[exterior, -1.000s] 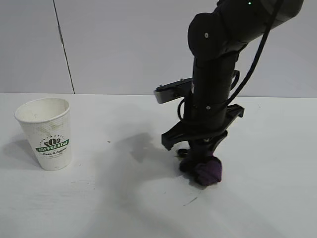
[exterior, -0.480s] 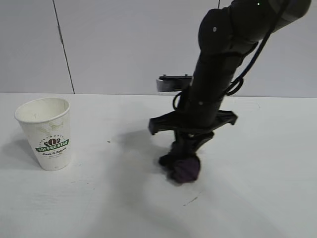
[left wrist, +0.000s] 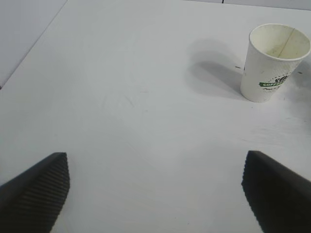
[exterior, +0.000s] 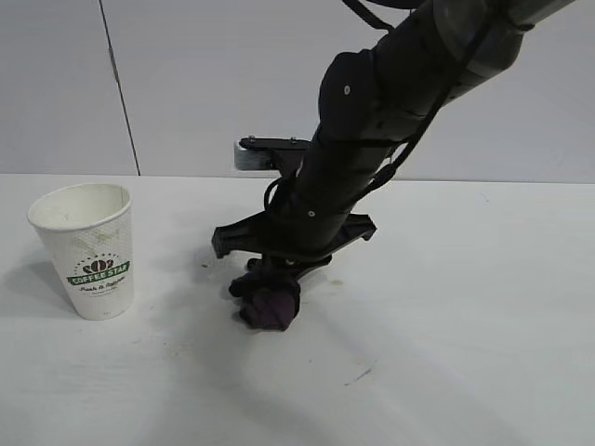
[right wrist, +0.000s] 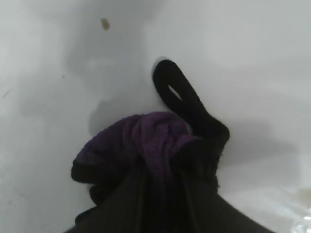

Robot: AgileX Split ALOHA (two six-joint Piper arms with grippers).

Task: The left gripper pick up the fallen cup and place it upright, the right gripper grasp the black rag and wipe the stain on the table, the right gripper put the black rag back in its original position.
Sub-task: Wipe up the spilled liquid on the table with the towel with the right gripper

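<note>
The cup (exterior: 88,251) stands upright at the left of the table (exterior: 465,353), white with a green band logo. In the left wrist view it (left wrist: 272,63) stands far ahead of my left gripper (left wrist: 155,160), which is open and holds nothing. My right gripper (exterior: 274,282) points down near the table's middle, shut on the dark purple and black rag (exterior: 270,307). The rag is pressed onto the tabletop. The right wrist view shows the rag (right wrist: 141,141) bunched between the fingers (right wrist: 146,204), with a black loop lying on the table. A small olive-brown dot of the stain (right wrist: 104,23) lies beyond the rag.
A grey wall with a dark vertical seam (exterior: 119,93) runs behind the table. A thin dark speck (exterior: 358,376) marks the tabletop in front of the rag. The right arm (exterior: 372,102) leans in from the upper right.
The right gripper has dragged the rag across the table toward the cup, and the arm now leans further over. The cup has not moved.
</note>
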